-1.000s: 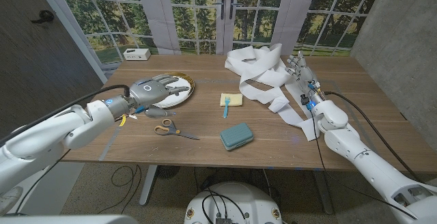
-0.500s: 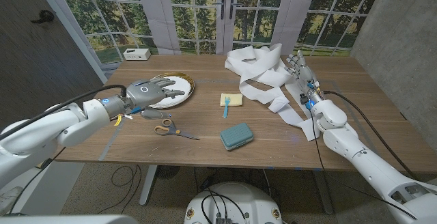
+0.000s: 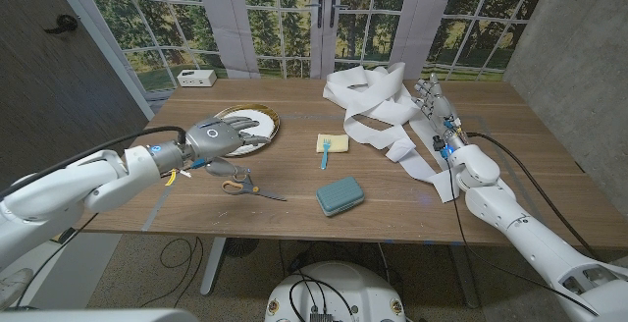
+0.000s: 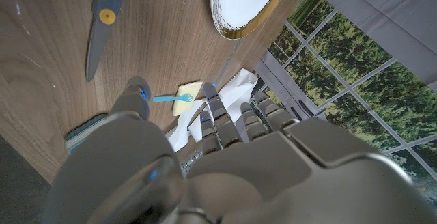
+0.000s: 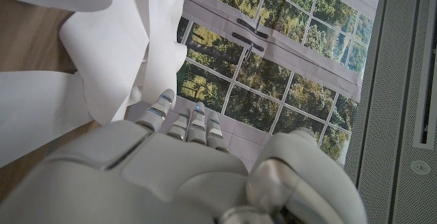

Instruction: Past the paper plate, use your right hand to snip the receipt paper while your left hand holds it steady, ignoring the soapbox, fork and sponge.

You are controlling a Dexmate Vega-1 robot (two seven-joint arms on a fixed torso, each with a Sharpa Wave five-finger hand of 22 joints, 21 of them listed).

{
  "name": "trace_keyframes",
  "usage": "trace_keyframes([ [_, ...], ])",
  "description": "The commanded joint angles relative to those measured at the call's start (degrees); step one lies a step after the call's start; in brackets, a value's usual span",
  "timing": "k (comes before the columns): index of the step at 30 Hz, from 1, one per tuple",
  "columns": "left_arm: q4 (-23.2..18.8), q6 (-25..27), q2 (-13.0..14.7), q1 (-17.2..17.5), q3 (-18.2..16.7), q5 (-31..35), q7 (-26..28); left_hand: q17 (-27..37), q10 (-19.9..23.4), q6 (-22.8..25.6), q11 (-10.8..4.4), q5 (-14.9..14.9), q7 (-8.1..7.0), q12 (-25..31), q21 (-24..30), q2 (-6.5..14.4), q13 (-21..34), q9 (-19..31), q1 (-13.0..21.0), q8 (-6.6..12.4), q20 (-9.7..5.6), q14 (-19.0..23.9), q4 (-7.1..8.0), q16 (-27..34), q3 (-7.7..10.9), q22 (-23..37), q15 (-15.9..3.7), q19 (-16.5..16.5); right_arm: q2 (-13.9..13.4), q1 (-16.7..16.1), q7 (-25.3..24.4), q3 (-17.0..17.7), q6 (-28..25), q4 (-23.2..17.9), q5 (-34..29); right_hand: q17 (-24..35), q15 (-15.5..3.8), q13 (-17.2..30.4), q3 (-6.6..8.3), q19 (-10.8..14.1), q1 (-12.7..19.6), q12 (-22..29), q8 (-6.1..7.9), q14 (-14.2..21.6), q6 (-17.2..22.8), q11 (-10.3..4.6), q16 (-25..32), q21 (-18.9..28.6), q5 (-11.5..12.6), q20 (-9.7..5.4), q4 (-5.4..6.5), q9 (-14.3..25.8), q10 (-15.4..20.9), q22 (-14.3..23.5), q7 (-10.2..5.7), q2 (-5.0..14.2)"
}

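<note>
The white receipt paper [image 3: 373,106] lies in a loose tangled heap at the back right, past the paper plate [image 3: 257,119], with strips trailing toward the near edge. My right hand [image 3: 429,94] stands beside the heap's right side, fingers straight and apart, holding nothing; the right wrist view has the paper [image 5: 116,46] just ahead of that hand [image 5: 184,162]. Scissors [image 3: 250,187] lie on the wood in front of the plate. My left hand [image 3: 224,135] hovers with spread fingers between plate and scissors, empty. In the left wrist view the scissors [image 4: 102,12] lie beyond that hand [image 4: 225,162].
A yellow sponge [image 3: 337,142] with a blue fork [image 3: 324,153] on it sits mid-table. A teal soapbox [image 3: 340,195] lies nearer the front edge. A small white box [image 3: 196,78] stands at the far left corner. Windows and a door rise behind the table.
My left hand has drifted slightly off the plate's edge toward the scissors. The right hand and the paper have not moved.
</note>
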Motion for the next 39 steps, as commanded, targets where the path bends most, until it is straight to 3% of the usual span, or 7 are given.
trace_keyframes([
  [1, 0.4, -2.1, -0.3, 1.7, -1.5, 0.4, 1.8, 0.2, 0.6, 1.4, 0.11, 0.4, -0.81, -0.1, 0.1, -0.7, 0.2, 0.1, 0.1, 0.56, -1.68, 0.9, 0.14, 0.3, -0.77, 0.2, -7.5, 0.8, -1.0, -1.1, -1.0, 0.9, -0.5, -1.1, 0.2, 0.2, -0.29, 0.2, 0.2, 0.2, 0.6, 0.0, 0.22, 0.2, 0.3, -0.13, -0.2, 0.0, -0.4, 0.28, 0.11, 0.2, 0.4, 0.3, 0.15, -0.02],
  [12, -0.2, -4.1, -2.8, 4.4, -5.4, 1.8, 1.4, 0.2, 2.3, 4.3, 0.38, 0.6, -0.66, 0.3, 0.1, -0.6, 0.3, 0.0, 0.2, 1.09, -2.07, 2.2, 0.17, 0.5, -0.99, 0.2, -8.1, 1.6, -0.7, -1.3, -1.0, 1.3, 0.1, -0.4, 0.6, 0.2, -0.35, 0.2, 0.26, 0.2, 0.7, 0.0, 0.23, 0.2, 0.4, -0.11, -0.2, 0.0, -0.4, 0.28, 0.08, 0.2, 0.5, 0.3, 0.12, 0.01],
  [19, 0.0, -4.1, -3.3, 4.1, -4.9, 2.3, 0.0, 0.2, 2.9, 4.7, 0.22, 0.7, -0.54, 0.5, 0.1, -0.4, 0.4, 0.0, 0.6, 1.05, -2.0, 2.6, 0.07, 0.6, -0.89, 0.2, -8.16, 1.7, -0.4, -1.4, -1.0, 1.3, 0.3, -0.1, 0.8, 0.2, -0.32, 0.2, 0.31, 0.1, 0.8, 0.0, 0.22, 0.3, 0.4, -0.15, -0.2, 0.0, -0.5, 0.31, 0.06, 0.2, 0.5, 0.3, 0.11, 0.03],
  [27, 1.1, -5.0, -1.6, 2.3, -2.1, 2.1, 0.0, 0.2, 2.6, 4.9, 0.05, 0.7, -0.38, 0.2, 0.0, 0.0, 0.4, 0.0, 1.2, 0.91, -1.89, 2.4, -0.07, 0.4, -0.6, 0.2, -7.94, 1.6, -0.6, -2.2, -1.4, 1.6, 0.5, -0.6, 1.0, 0.2, -0.34, 0.2, 0.32, 0.1, 0.8, 0.0, 0.21, 0.3, 0.4, -0.19, -0.2, 0.0, -0.5, 0.42, 0.06, 0.2, 0.5, 0.3, 0.15, 0.03],
  [39, 1.6, -4.9, -0.9, 3.4, -1.4, 2.0, 0.0, 0.2, 3.1, 5.5, -0.05, 0.6, -0.5, 0.3, -0.1, 0.4, 0.5, 0.1, 1.9, 0.89, -1.8, 2.9, -0.24, 0.4, -0.37, 0.1, -8.1, 1.7, -1.0, -2.9, -1.8, 2.3, 1.1, -1.1, 0.9, 0.2, -0.34, 0.2, 0.36, 0.0, 0.9, 0.0, 0.2, 0.2, 0.4, -0.17, -0.3, -0.1, -0.6, 0.45, 0.03, 0.2, 0.5, 0.3, 0.05, 0.01],
])
